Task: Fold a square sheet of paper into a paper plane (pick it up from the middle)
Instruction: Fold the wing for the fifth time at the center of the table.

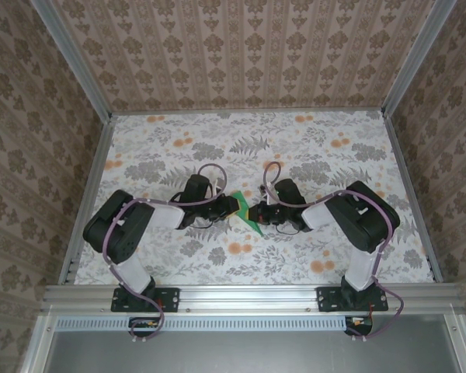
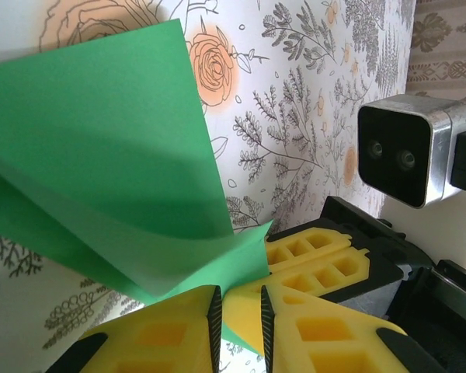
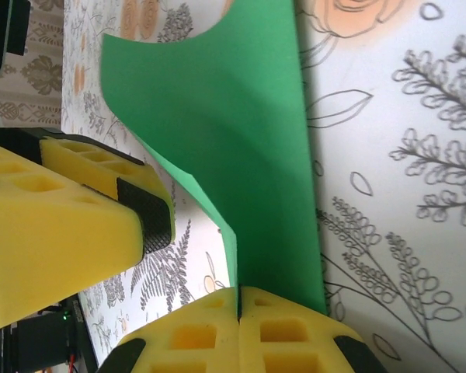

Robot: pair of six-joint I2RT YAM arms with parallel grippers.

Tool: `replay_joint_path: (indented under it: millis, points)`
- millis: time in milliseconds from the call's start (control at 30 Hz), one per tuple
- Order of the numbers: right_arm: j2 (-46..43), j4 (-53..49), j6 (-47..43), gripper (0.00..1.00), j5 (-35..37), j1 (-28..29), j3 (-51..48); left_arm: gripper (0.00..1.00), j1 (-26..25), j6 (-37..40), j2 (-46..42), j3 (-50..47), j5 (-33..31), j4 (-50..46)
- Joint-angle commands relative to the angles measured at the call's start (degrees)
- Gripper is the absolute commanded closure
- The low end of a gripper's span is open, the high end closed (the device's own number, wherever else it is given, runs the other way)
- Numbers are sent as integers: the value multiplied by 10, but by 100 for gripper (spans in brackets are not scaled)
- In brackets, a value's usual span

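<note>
The square sheet of paper is bright green and hangs bent in two curved layers between both grippers, just above the floral cloth. In the right wrist view my right gripper is shut on the sheet's lower edge, its yellow fingers pressed together. In the left wrist view my left gripper stands open by a narrow gap, and a corner of the sheet lies just beyond that gap. The right gripper's fingers sit close in front of it. From above, the left gripper and right gripper meet tip to tip.
The floral grey-and-orange cloth covers the whole table. Patterned walls and metal frame rails close in the left, right and back. The right wrist camera housing hangs close to my left fingers. One left finger is beside the sheet.
</note>
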Motion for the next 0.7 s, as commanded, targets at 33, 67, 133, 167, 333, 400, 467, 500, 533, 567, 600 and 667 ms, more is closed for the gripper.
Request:
replay_joint_path:
  millis: [33,67,133,167,333,400,467,500,533,567,600,667]
  points:
    - [17,-1,16,100,-14,-5,13,79,-5,13,17,15,15,28]
    - [19,-2,16,100,-13,-6,15,79,-5,13,21,17,15,27]
    - [18,-9,14,99,-13,-6,16,81,-4,13,28,19,14,23]
    - [19,-12,14,99,-13,-6,16,81,-4,13,32,20,15,23]
    - [12,-47,0,92,-12,-6,27,84,-4,13,44,25,8,-3]
    - [3,-67,-12,87,-12,-6,33,85,-4,16,45,26,0,-18]
    - [-8,-89,-29,83,-13,-6,37,86,-3,18,45,28,-8,-35]
    - [-15,-103,-39,80,-13,-6,41,86,-3,21,45,30,-12,-45]
    - [-21,-117,-52,78,-13,-6,43,86,-3,22,46,32,-15,-55]
    - [-30,-127,-62,76,-15,-6,44,86,-3,24,46,35,-17,-63]
    - [-38,-137,-74,74,-13,-6,44,86,-3,25,48,38,-18,-68]
    - [-51,-166,-100,72,-12,-6,49,86,-3,25,52,43,-18,-76]
